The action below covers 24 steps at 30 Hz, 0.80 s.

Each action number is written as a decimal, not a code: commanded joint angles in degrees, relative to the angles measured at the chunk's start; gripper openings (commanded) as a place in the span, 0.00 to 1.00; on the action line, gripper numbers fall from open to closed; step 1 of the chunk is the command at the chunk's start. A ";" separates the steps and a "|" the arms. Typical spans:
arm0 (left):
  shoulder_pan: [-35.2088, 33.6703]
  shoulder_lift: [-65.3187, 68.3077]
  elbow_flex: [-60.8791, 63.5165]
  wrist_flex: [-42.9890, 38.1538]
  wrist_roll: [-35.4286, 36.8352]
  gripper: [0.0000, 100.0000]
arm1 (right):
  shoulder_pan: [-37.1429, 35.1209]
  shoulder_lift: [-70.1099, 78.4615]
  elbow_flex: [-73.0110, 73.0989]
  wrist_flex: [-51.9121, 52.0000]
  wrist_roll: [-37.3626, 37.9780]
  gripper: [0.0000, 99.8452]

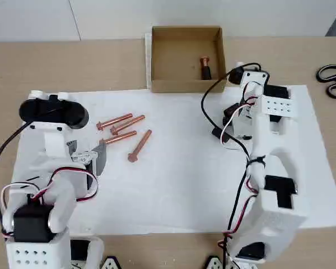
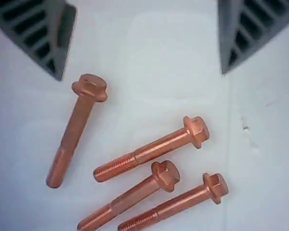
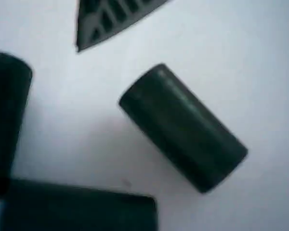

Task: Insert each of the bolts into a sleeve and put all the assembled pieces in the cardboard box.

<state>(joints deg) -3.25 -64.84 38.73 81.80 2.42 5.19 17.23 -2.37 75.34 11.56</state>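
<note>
Currently, count four bolts [image 2: 151, 148] flat on the sheet [image 2: 260, 144], axes diagonal, heads toward left gripper [image 2: 140, 74], close together; three sleeves [image 3: 183, 139] lying sideways; right gripper [image 3: 101, 21] opening: cannot tell.

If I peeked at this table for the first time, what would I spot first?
Probably the four shiny copper bolts lying loose on the white sheet, close by the open left gripper. Next comes the cardboard box at the table's far edge, with one assembled piece, a bolt in a dark sleeve, inside it. More dark sleeves lie on the sheet by the right arm.
</note>
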 commanded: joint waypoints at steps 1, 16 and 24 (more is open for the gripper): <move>-0.09 -0.53 -0.22 -1.32 -0.18 0.20 | -0.31 1.10 -2.55 -2.24 0.44 0.19; -0.26 -0.44 -0.22 -1.32 -0.18 0.20 | -0.22 4.53 -2.73 -6.29 0.62 0.08; -0.53 -0.53 -0.57 -1.32 -0.35 0.20 | -0.04 4.53 -2.64 -6.20 0.62 0.06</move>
<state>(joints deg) -3.25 -64.84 38.73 81.80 2.42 5.54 22.15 -2.37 69.71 11.56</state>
